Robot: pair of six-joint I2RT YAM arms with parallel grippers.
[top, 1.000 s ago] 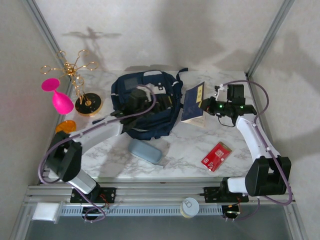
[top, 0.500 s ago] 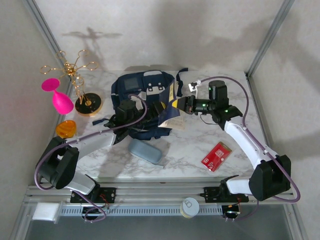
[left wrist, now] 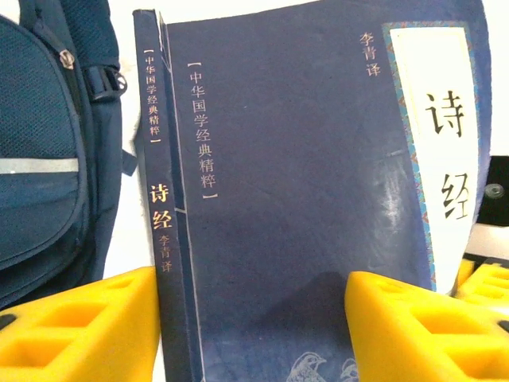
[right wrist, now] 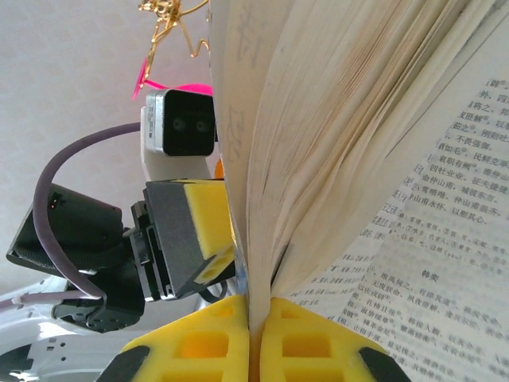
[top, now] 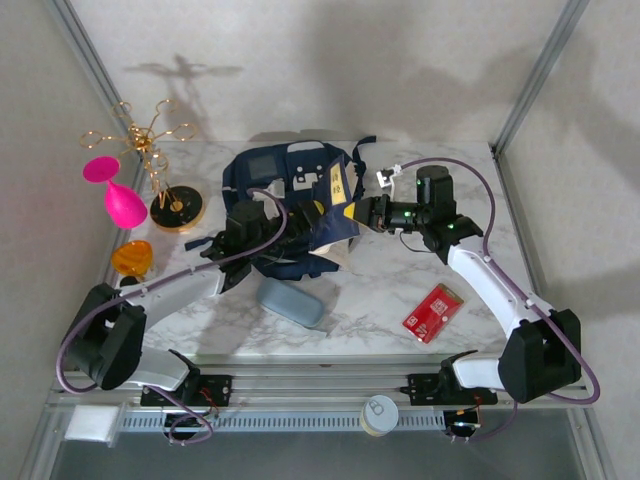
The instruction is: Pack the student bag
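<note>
White marble-patterned laminate with grey veining covers the table (top: 380,285), which sits in a booth of plain pale walls framed by slanting aluminium posts (top: 535,75). A slotted metal rail (top: 300,385) along the near edge carries both arm bases.

The large navy-blue fabric student bag (top: 285,170) with pale trim patches lies at the middle back of the table. A navy-blue paperback book (top: 335,205) with a cream title label is held over the bag's right part. The right gripper (top: 358,212) is pinched tight on a sheaf of the book's pages, the rest fanning loose in the right wrist view. The left gripper (top: 300,222) is at the book's other side, its yellow fingers (left wrist: 79,326) set well apart across the cover; whether they press on it I cannot tell.

At the left edge stand a pink plastic goblet (top: 118,195) and a gold wire stand on a round dark base (top: 175,205), with a small orange piece (top: 132,257) in front of them. A grey-blue oblong case (top: 291,302) lies just in front of the bag, and a red flat packet (top: 433,311) lies to the right, well apart.
</note>
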